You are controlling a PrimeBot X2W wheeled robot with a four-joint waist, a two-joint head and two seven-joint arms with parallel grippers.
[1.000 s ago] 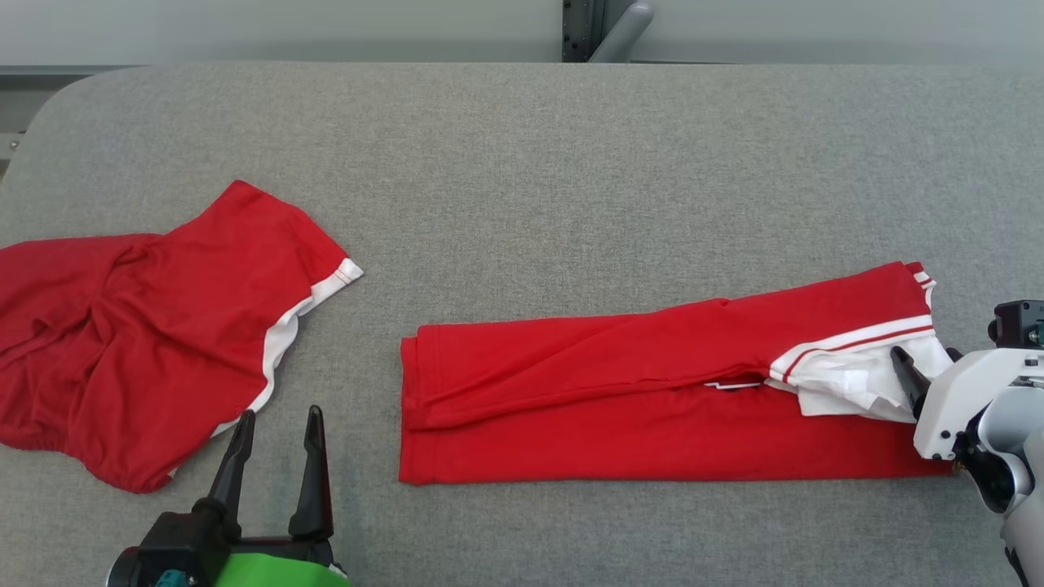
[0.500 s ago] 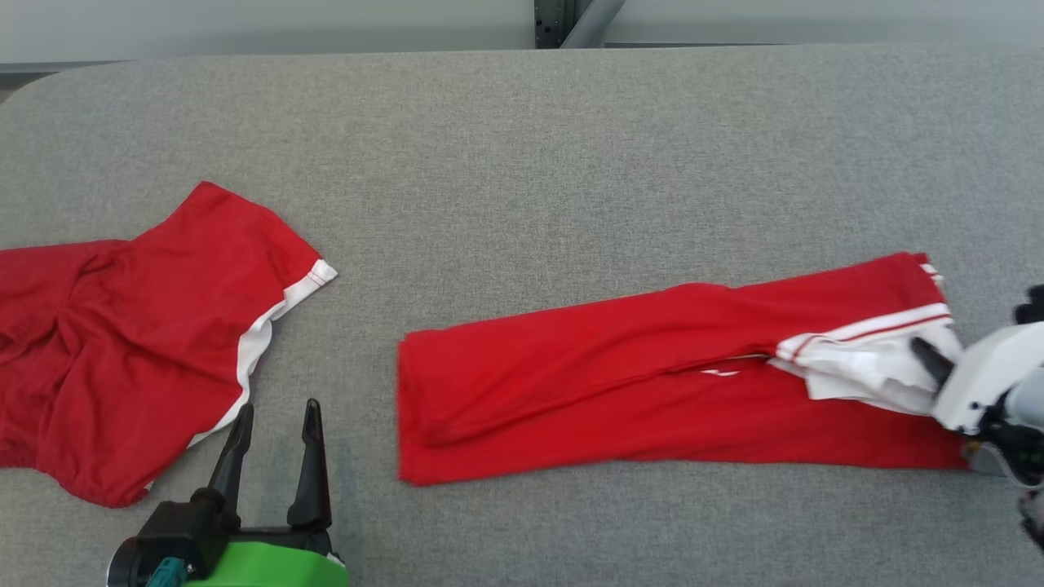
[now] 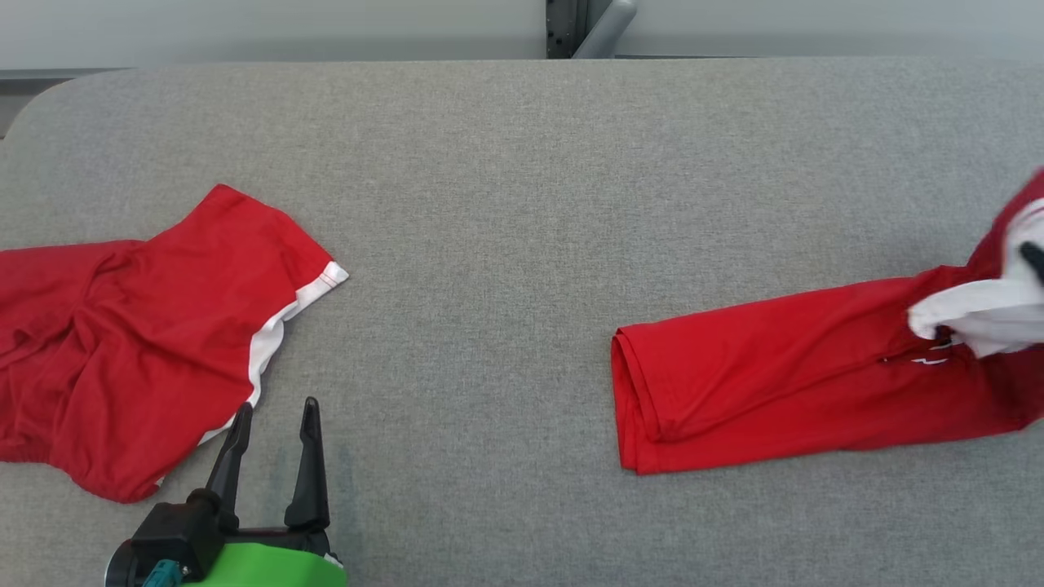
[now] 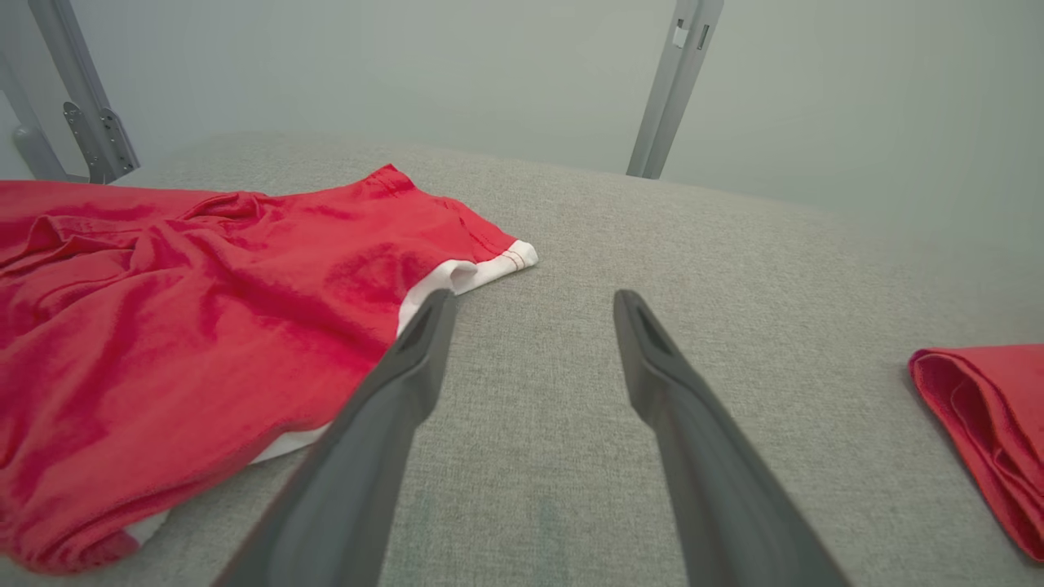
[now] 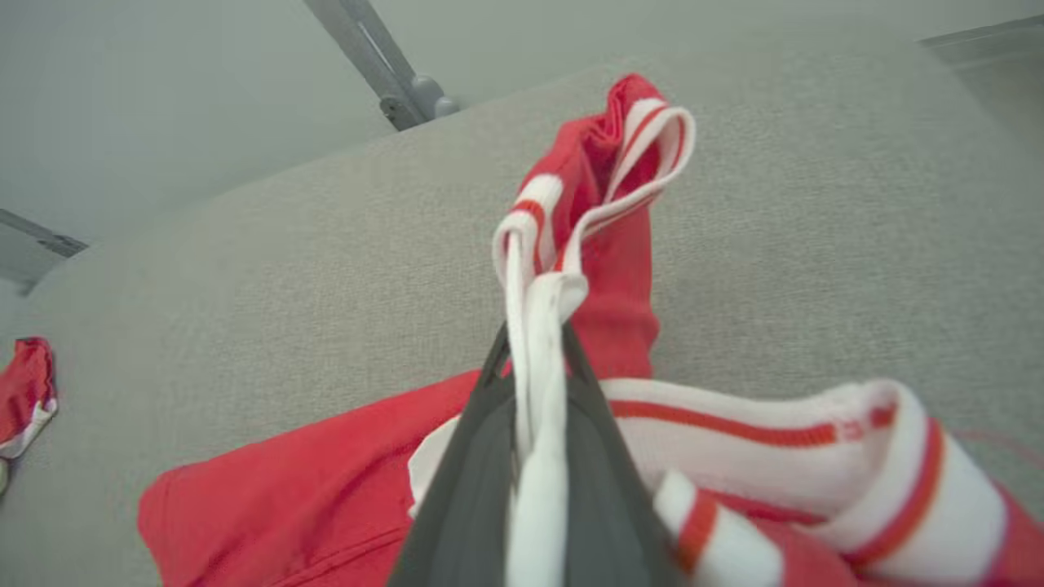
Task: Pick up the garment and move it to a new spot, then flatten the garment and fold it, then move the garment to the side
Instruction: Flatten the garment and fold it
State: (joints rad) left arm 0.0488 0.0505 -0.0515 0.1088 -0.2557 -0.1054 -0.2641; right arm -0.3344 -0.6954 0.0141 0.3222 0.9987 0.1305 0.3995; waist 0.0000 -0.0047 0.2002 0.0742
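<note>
The folded red garment with white striped trim lies long across the right of the grey table; its right end lifts off the surface. My right gripper is shut on the garment's white collar fabric, which is pinched between its fingers. In the head view just a dark tip of the right gripper shows at the right edge. Low at the left, my left gripper is open and holds nothing, with its fingertips beside a second garment.
A second red garment with white trim lies crumpled at the table's left, also seen as the rumpled red cloth in the left wrist view. A metal post stands behind the table's far edge. Bare grey surface separates the two garments.
The folded garment has slid well to the right across the table, pulled by my right gripper, which has gone to the right edge. The left gripper has stayed put.
</note>
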